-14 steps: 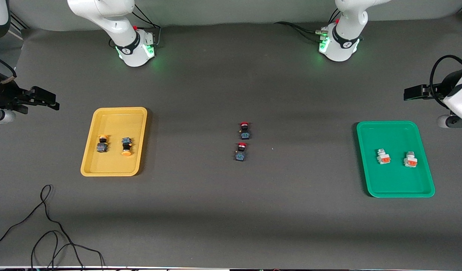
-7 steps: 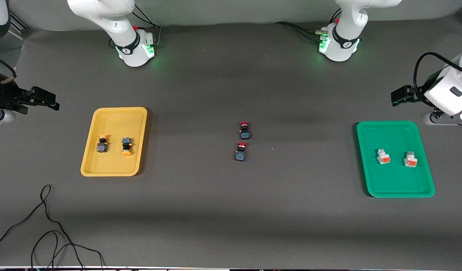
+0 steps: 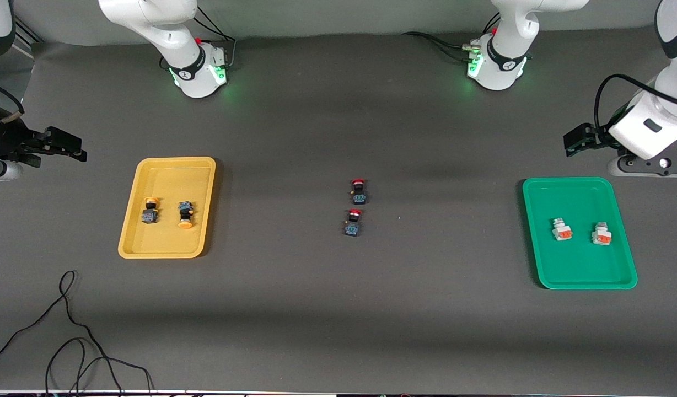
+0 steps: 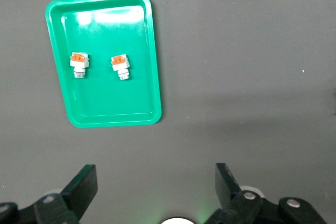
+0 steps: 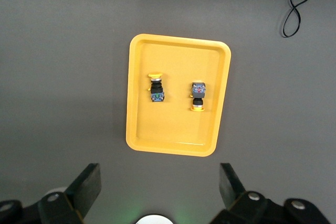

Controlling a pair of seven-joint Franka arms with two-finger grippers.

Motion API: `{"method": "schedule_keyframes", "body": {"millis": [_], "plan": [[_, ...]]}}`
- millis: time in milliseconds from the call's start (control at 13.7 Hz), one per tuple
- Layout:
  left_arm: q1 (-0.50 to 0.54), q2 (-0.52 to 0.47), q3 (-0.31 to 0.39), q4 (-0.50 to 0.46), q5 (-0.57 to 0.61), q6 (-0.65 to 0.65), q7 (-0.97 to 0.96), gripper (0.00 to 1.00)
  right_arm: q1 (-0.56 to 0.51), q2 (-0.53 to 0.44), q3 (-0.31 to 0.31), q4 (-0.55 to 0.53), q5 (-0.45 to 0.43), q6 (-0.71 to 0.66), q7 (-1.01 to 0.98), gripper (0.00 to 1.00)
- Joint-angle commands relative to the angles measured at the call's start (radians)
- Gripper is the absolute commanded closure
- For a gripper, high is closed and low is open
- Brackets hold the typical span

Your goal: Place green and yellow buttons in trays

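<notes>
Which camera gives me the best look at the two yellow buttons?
The right wrist view: it looks straight down on the yellow buttons in the yellow tray. The front view shows them smaller. The left wrist view misses them.

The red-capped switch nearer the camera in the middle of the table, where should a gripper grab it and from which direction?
Probably from straight above, jaws closing across the black body of the nearer red-capped switch. It lies on its side, red cap pointing toward the robots' bases, so the blocky body gives flatter faces than the round cap. The other red-capped switch sits close, so keep the fingers clear of it.
</notes>
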Motion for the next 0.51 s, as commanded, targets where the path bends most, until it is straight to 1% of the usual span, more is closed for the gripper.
{"method": "schedule_keyframes", "body": {"millis": [0,218,364,437], "plan": [[-0.012,0.018,0.003,0.035,-0.008,-0.021,0.008,0.00,0.014,0.001,-0.009,0.010,-0.010,0.006,0.021,0.00],[-0.012,0.019,0.003,0.033,-0.014,-0.019,0.010,0.00,0.014,0.001,-0.009,0.010,-0.010,0.007,0.020,0.00],[0.000,0.019,0.005,0.028,-0.103,-0.021,0.021,0.00,0.014,0.001,-0.009,0.010,-0.010,0.007,0.020,0.00],[-0.001,0.021,0.006,0.028,-0.108,-0.015,0.031,0.00,0.014,0.001,-0.009,0.010,-0.010,0.007,0.020,0.00]]}}
